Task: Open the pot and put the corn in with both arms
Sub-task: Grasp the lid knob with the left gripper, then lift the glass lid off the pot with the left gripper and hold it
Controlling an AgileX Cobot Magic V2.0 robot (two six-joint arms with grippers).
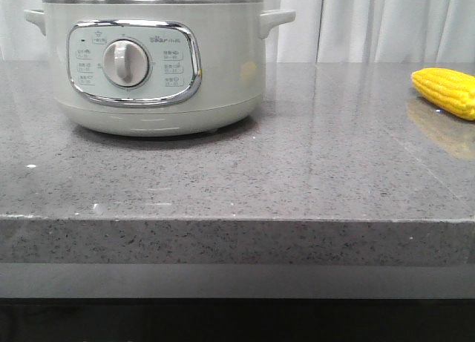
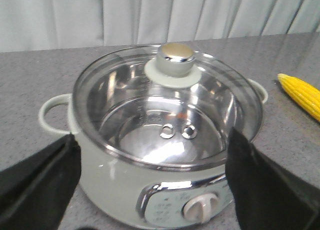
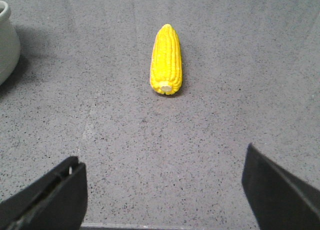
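The pale green-white pot stands at the back left of the grey stone counter, its dial facing me. In the left wrist view the pot wears a glass lid with a chrome knob. My left gripper is open, short of the pot and above its front. The yellow corn lies on the counter at the far right, also in the left wrist view. My right gripper is open and empty, with the corn lying lengthwise ahead of it. Neither gripper shows in the front view.
White curtains hang behind the counter. The counter's front edge runs across the front view. The pot's side shows at the edge of the right wrist view.
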